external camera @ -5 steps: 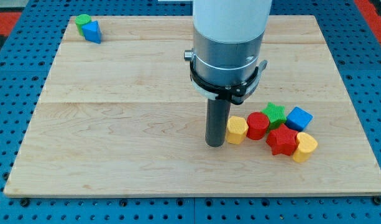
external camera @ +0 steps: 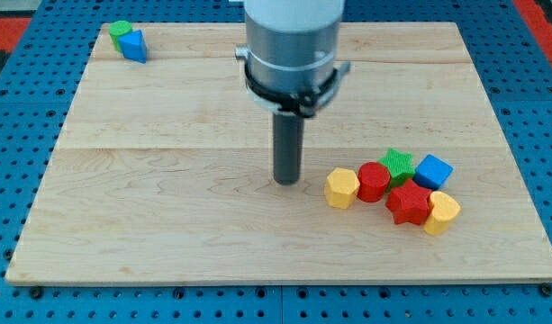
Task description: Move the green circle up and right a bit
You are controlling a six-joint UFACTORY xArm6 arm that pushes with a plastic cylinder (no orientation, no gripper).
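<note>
The green circle [external camera: 120, 29] sits at the board's top left corner, touching a blue block [external camera: 134, 45] just below and right of it. My tip [external camera: 286, 181] rests on the board near the middle, far to the right of and below the green circle. It stands a little left of the yellow block [external camera: 342, 188] and is apart from it.
A cluster lies at the lower right: the yellow block, a red cylinder [external camera: 374, 182], a green star [external camera: 399, 165], a blue cube [external camera: 433, 171], a red star [external camera: 409, 204] and a yellow heart [external camera: 442, 212]. The wooden board [external camera: 167, 180] lies on a blue pegboard.
My tip has moved left and slightly up, away from the yellow block it stood against. The blocks have not moved.
</note>
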